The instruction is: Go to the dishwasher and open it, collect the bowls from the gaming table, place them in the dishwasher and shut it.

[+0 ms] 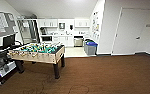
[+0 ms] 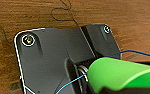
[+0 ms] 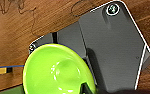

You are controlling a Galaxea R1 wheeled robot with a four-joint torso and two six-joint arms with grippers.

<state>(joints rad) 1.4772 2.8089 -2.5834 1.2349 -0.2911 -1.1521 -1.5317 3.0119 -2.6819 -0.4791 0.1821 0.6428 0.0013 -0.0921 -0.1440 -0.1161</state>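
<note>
Above brown floor [image 3: 13, 37], glossy bright-green bowl [image 3: 58, 70]

foosball table [image 1: 38, 51] stands left, kitchen counter [image 1: 63, 35] behind it, dishwasher [image 1: 78, 41] under counter, bins [image 1: 91, 47] right of it.

Open brown floor [image 1: 103, 72] right of foosball table [image 1: 37, 52]

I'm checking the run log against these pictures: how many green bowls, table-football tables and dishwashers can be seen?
Green bowls: 2
Table-football table: 1
Dishwasher: 1
Total: 4
</note>
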